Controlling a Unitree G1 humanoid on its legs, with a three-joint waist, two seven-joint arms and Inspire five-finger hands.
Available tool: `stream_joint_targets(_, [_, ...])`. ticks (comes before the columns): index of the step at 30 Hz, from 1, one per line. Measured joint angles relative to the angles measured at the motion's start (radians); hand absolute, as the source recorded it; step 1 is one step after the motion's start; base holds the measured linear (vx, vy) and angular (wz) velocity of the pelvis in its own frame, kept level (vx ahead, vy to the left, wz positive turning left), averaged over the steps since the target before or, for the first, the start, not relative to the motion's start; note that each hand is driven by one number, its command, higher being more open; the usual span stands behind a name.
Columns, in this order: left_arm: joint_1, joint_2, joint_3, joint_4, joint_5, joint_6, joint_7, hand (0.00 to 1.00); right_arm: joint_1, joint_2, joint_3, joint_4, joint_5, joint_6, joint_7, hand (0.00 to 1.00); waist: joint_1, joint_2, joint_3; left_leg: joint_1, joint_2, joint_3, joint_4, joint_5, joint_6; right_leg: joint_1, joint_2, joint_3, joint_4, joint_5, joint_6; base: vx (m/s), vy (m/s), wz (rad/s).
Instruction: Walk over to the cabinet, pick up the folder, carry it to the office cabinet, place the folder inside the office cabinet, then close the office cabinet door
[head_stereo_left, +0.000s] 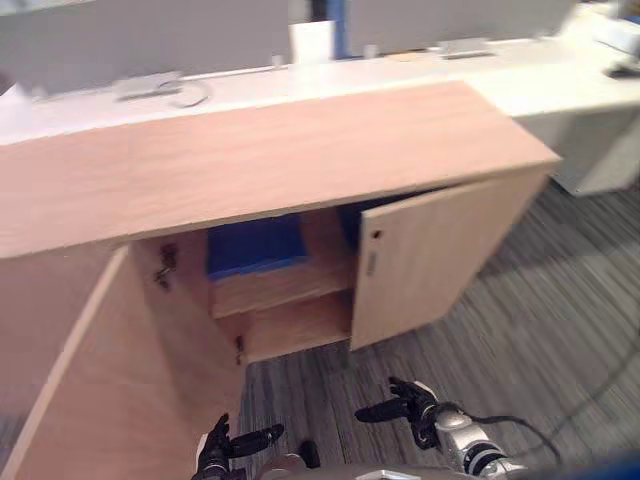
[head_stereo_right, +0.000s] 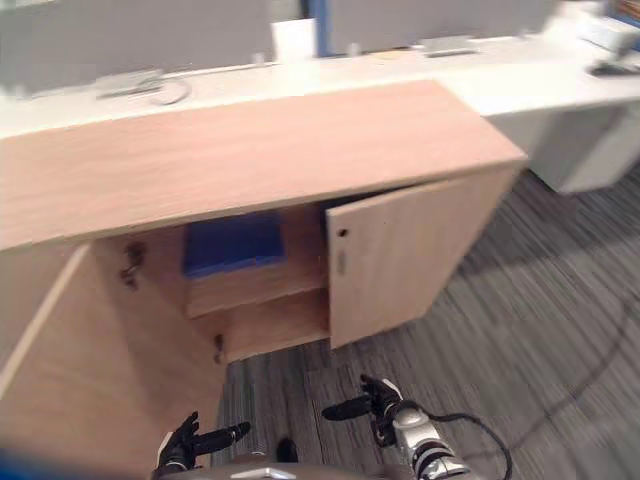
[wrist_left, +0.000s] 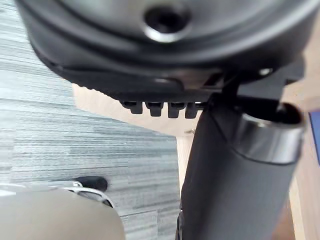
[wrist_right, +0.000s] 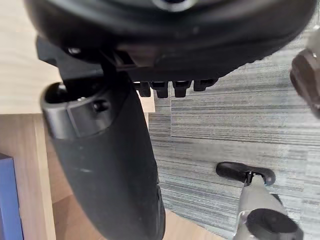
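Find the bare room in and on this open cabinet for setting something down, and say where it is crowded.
Free: the cabinet top, bare edge to edge; and the lower shelf, bordered by the open left door and right door. Crowded: the left part of the upper shelf, taken up by the blue folder, with bare room beside it.

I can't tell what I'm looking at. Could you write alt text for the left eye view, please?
A blue folder lies on the upper shelf inside a low wooden cabinet with both doors open. The robot's left hand and right hand hover empty and open low in front of it, above grey carpet.
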Motion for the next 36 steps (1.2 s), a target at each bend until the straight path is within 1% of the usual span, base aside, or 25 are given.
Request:
stream_joint_targets(1, [-0.005,0.01,-0.013,0.0,0.001,0.004,0.001,1.0,0.019,0.024,-0.054,0.004,0.003,-0.005,-0.018,1.0,-0.002,-0.015,-0.007,-0.012,-0.009,-0.075,0.008,0.001,-0.005,0.0,0.05,0.143,-0.062,-0.014,0.033,0.16,-0.066,1.81])
stream_joint_targets(2, [-0.009,0.015,-0.021,0.0,0.001,0.004,0.003,1.0,0.029,0.033,-0.08,0.009,0.004,-0.008,-0.027,1.0,-0.002,-0.02,-0.011,-0.021,-0.015,-0.113,0.013,0.0,-0.009,0.001,0.067,0.199,-0.086,-0.014,0.049,0.16,-0.127,2.1])
stream_joint_targets(3, [-0.026,0.024,-0.031,0.0,0.006,0.004,0.01,1.0,0.047,0.045,-0.13,0.025,0.018,-0.01,-0.045,1.0,-0.01,-0.027,-0.014,-0.046,-0.032,-0.208,0.038,-0.005,-0.026,0.019,0.093,0.271,-0.138,-0.02,0.085,0.12,-0.147,1.82])
stream_joint_targets(4, [-0.035,0.029,-0.036,0.0,0.008,0.003,0.014,1.0,0.053,0.049,-0.154,0.037,0.041,-0.009,-0.054,1.0,-0.014,-0.036,-0.018,-0.06,-0.041,-0.249,0.05,-0.008,-0.035,0.028,0.1,0.29,-0.161,-0.019,0.107,0.17,-0.363,2.49])
stream_joint_targets(5, [-0.046,0.043,-0.039,-0.001,0.01,0.002,0.03,1.0,0.063,0.067,-0.211,0.077,0.09,-0.005,-0.085,1.0,-0.012,-0.068,-0.014,-0.071,-0.066,-0.334,0.081,-0.019,-0.065,0.066,0.105,0.296,-0.253,0.011,0.172,0.12,-0.366,1.75])
stream_joint_targets(7, [-0.04,0.063,-0.033,-0.005,0.009,0.002,0.037,1.0,0.066,0.084,-0.221,0.085,0.12,-0.005,-0.099,1.0,-0.008,-0.108,-0.018,-0.08,-0.082,-0.366,0.103,-0.037,-0.096,0.081,0.104,0.276,-0.317,0.054,0.19,0.05,-0.305,1.0])
stream_joint_targets(8, [-0.037,0.061,-0.027,-0.002,0.009,0.003,0.043,1.0,0.067,0.085,-0.232,0.086,0.12,-0.005,-0.106,1.0,-0.003,-0.103,-0.018,-0.088,-0.066,-0.381,0.118,-0.05,-0.115,0.11,0.121,0.261,-0.352,0.027,0.189,0.04,-0.267,0.32])
stream_joint_targets(10, [-0.015,0.026,0.008,0.001,0.0,0.002,0.041,1.0,0.07,0.073,-0.239,0.082,0.106,-0.01,-0.125,1.0,0.006,-0.057,-0.016,-0.079,0.014,-0.407,0.126,-0.069,-0.153,0.153,0.211,0.228,-0.4,0.033,0.16,0.08,-0.329,0.13])
stream_joint_targets(13, [0.002,0.017,0.028,0.001,-0.053,-0.003,0.041,1.0,0.104,0.068,-0.233,0.078,0.068,-0.015,-0.13,1.0,0.006,-0.052,-0.014,-0.054,0.077,-0.437,0.108,-0.067,-0.189,0.215,0.283,0.184,-0.437,0.028,0.14,0.06,-0.246,0.26])
stream_joint_targets(15, [-0.001,0.014,0.052,0.003,-0.095,-0.008,0.042,1.0,0.106,0.068,-0.217,0.078,0.069,-0.027,-0.138,1.0,0.005,-0.069,0.0,-0.054,0.101,-0.439,0.092,-0.047,-0.209,0.228,0.309,0.155,-0.443,0.016,0.112,0.02,-0.227,0.42])
stream_joint_targets(17, [-0.007,0.029,0.055,0.004,-0.135,-0.006,0.042,1.0,0.111,0.067,-0.215,0.08,0.068,-0.033,-0.14,1.0,-0.001,-0.088,0.019,-0.078,0.105,-0.359,0.086,0.007,-0.191,0.246,0.312,0.099,-0.451,0.012,0.101,-0.03,-0.158,0.74])
stream_joint_targets(18, [-0.009,0.04,0.055,0.003,-0.152,-0.008,0.044,1.0,0.121,0.065,-0.22,0.08,0.063,-0.033,-0.14,1.0,-0.011,-0.106,0.018,-0.095,0.126,-0.184,0.081,0.019,-0.131,0.246,0.307,0.049,-0.462,0.014,0.083,-0.06,-0.103,0.99])
stream_joint_targets(19, [-0.023,0.039,0.057,0.007,-0.165,-0.004,0.042,1.0,0.13,0.059,-0.221,0.077,0.037,-0.035,-0.139,1.0,-0.014,-0.096,0.035,-0.127,0.188,0.064,0.195,-0.037,-0.082,0.253,0.309,0.008,-0.463,0.013,0.073,-0.05,-0.085,0.97])
stream_joint_targets(20, [-0.024,0.037,0.057,0.009,-0.171,-0.003,0.042,1.0,0.132,0.05,-0.222,0.075,0.035,-0.036,-0.139,1.0,-0.015,-0.086,0.044,-0.139,0.217,0.165,0.268,-0.063,-0.073,0.261,0.309,-0.009,-0.463,0.013,0.073,-0.01,-0.033,0.87])
stream_joint_targets(21, [-0.021,0.027,0.055,0.012,-0.171,-0.004,0.044,1.0,0.134,0.031,-0.248,0.072,0.038,-0.033,-0.138,1.0,-0.018,-0.064,0.051,-0.154,0.258,0.307,0.387,-0.12,-0.053,0.27,0.306,-0.046,-0.461,0.013,0.072,0.03,0.048,0.88])
stream_joint_targets(22, [-0.02,0.017,0.053,0.023,-0.171,-0.004,0.042,1.0,0.139,0.017,-0.272,0.068,0.037,-0.033,-0.139,1.0,-0.023,-0.038,0.054,-0.157,0.282,0.403,0.471,-0.174,-0.015,0.274,0.295,-0.084,-0.453,0.01,0.077,0.03,0.091,0.88])
stream_joint_targets(23, [-0.021,0.014,0.051,0.03,-0.171,-0.004,0.042,1.0,0.142,0.015,-0.29,0.064,0.039,-0.031,-0.14,1.0,-0.025,-0.027,0.055,-0.16,0.293,0.448,0.508,-0.198,0.0,0.277,0.289,-0.102,-0.442,0.004,0.087,0.05,0.152,0.94])
stream_joint_targets(24, [-0.024,0.002,0.046,0.041,-0.17,-0.005,0.039,1.0,0.148,0.01,-0.317,0.05,0.039,-0.03,-0.141,1.0,-0.024,0.001,0.056,-0.167,0.294,0.488,0.519,-0.22,0.019,0.281,0.283,-0.129,-0.405,-0.02,0.112,0.07,0.206,1.09])
stream_joint_targets(26, [-0.036,0.011,0.045,0.05,-0.167,-0.006,0.031,1.0,0.146,0.023,-0.352,0.049,0.04,-0.029,-0.139,1.0,-0.028,-0.008,0.056,-0.17,0.202,0.439,0.417,-0.22,0.026,0.28,0.264,-0.167,-0.401,-0.046,0.098,0.06,0.154,1.28])
stream_joint_targets(28, [-0.056,0.018,0.044,0.062,-0.167,-0.005,0.021,1.0,0.145,0.042,-0.402,0.051,0.05,-0.029,-0.141,1.0,-0.034,-0.032,0.054,-0.17,0.078,0.362,0.293,-0.149,0.041,0.299,0.254,-0.201,-0.443,-0.04,0.058,0.05,0.029,1.48])
stream_joint_targets(29, [-0.058,0.015,0.044,0.063,-0.166,-0.005,0.021,1.0,0.144,0.042,-0.409,0.049,0.055,-0.031,-0.141,1.0,-0.033,-0.033,0.052,-0.169,0.058,0.351,0.266,-0.135,0.041,0.303,0.248,-0.22,-0.443,-0.039,0.056,0.04,0.011,1.17])
stream_joint_targets(31, [-0.064,0.008,0.045,0.072,-0.166,-0.002,0.02,1.0,0.131,0.051,-0.442,0.036,0.083,-0.036,-0.141,1.0,-0.034,-0.026,0.057,-0.136,-0.021,0.313,0.11,-0.047,0.043,0.301,0.224,-0.274,-0.433,-0.028,0.049,0.02,0.011,0.84])
stream_joint_targets(32, [-0.059,0.0,0.045,0.073,-0.158,-0.001,0.018,1.0,0.131,0.058,-0.443,0.018,0.082,-0.04,-0.14,1.0,-0.045,-0.018,0.055,-0.077,-0.073,0.286,-0.073,0.049,0.028,0.295,0.221,-0.301,-0.428,-0.009,0.036,0.01,0.002,0.63])
stream_joint_targets(34, [-0.053,-0.005,0.045,0.076,-0.149,0.0,0.013,1.0,0.131,0.061,-0.45,0.011,0.082,-0.042,-0.14,1.0,-0.048,-0.015,0.056,-0.025,-0.091,0.28,-0.198,0.095,0.015,0.297,0.225,-0.315,-0.424,0.001,0.042,0.01,-0.006,0.34])
stream_joint_targets(36, [-0.043,0.004,0.05,0.075,-0.149,0.003,-0.008,1.0,0.133,0.071,-0.489,0.004,0.082,-0.039,-0.143,1.0,-0.063,-0.025,0.064,-0.011,-0.085,0.283,-0.197,0.091,0.021,0.318,0.229,-0.34,-0.417,0.003,0.039,-0.02,-0.04,0.17])
